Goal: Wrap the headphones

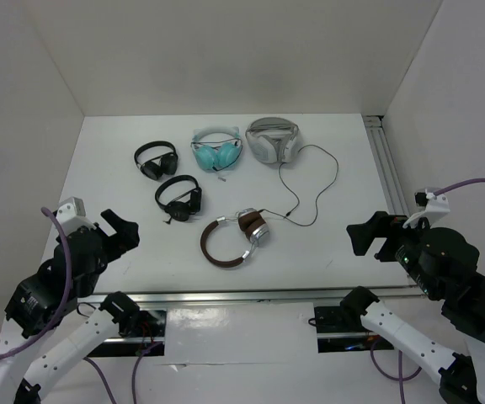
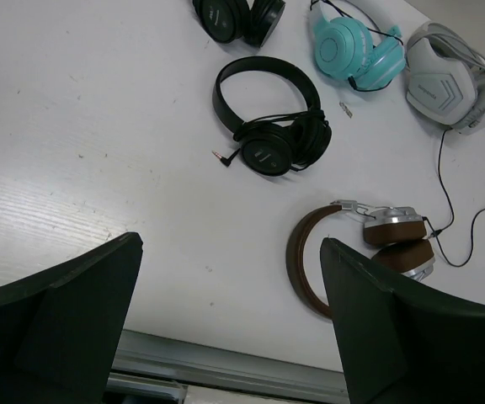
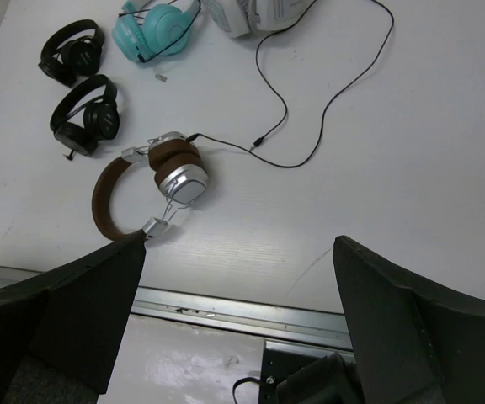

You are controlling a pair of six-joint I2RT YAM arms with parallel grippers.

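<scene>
1. Left arm: folded up at the near-left corner, with its wrist held over the table [image 1: 343,189] edge and tilted inward.
2. Left gripper [image 1: 121,231]: jaws wide apart, holding nothing and touching nothing. In the wrist view [image 2: 230,244] bare table and part of the brown headband show between the fingers.
3. Right arm: mirrored pose at the near-right side, with its wrist above the table and pointing left toward the centre.
4. Right gripper [image 1: 367,236]: also wide apart, empty and clear of the surface. Its wrist view [image 3: 238,244] shows only table in the gap.
5. Headphones [image 1: 253,227]: lying flat near the front centre of the table, between the two grippers and apart from both. The brown headband arcs to the near-left and the silver cups are stacked at the far-right end [image 2: 398,240] [image 3: 179,172].
6. Cable [image 1: 314,220]: unwrapped. It leaves the cups to the right, then loops away across the table toward the white set [image 3: 310,160]. A second thin strand crosses close by, and I cannot tell which end belongs where.
7. Just behind and left is a black pair [image 1: 179,198] with its plug lying loose on the table.
8. Back row, left to right: second black pair [image 1: 156,160], teal pair [image 1: 217,151], white pair [image 1: 272,141].
</scene>
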